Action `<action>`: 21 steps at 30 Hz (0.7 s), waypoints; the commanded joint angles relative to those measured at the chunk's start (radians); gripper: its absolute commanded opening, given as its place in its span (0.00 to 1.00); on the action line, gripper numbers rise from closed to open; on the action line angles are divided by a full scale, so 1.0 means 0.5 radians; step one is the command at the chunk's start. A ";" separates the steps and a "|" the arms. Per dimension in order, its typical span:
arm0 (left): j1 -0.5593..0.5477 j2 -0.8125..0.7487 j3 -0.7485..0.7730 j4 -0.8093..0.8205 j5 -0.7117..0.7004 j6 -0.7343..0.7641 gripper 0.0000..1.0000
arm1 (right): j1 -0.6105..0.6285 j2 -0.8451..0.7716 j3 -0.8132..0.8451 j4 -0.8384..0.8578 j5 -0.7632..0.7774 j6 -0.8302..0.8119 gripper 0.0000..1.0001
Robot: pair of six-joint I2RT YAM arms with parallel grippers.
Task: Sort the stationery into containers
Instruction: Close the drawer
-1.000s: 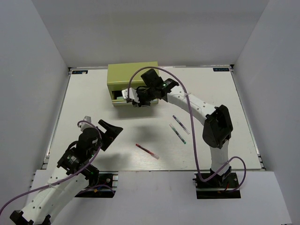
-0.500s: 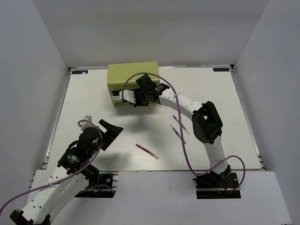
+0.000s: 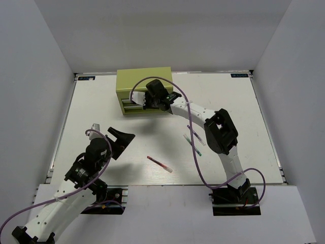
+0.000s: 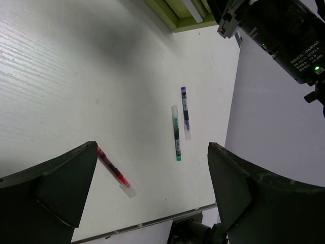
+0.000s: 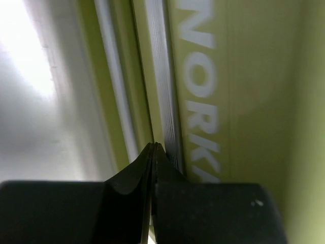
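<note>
The green chest [image 3: 143, 80] at twelve o'clock is looking hard and heavy; grab its drawer lip [image 5: 161, 76]. The right gripper [image 5: 154, 147] is pressing there, closed and empty; the left gripper [image 4: 152, 147] is gaping, empty.

Tool chest [image 3: 143, 81] front, near the bench's far edge, mostly masked from above by the right gripper [image 5: 154, 150]; embossed lettering [image 5: 202, 113] (close-up, blurred) clipped at both ends.

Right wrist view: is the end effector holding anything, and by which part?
Nothing is held. The right end effector is shut with its fingers pressed together, and its tips are at the front of the green chest.
</note>
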 commanded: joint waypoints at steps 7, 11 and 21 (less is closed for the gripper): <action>-0.008 0.178 -0.210 0.524 -0.008 -0.149 0.99 | -0.071 -0.029 0.080 0.196 0.127 0.064 0.00; -0.008 0.374 -0.192 0.693 -0.121 -0.149 0.90 | -0.071 -0.244 -0.122 0.089 -0.166 0.082 0.00; -0.008 1.021 -0.256 1.591 -0.309 -0.394 0.35 | -0.200 -1.008 -0.617 0.073 -0.603 0.649 0.74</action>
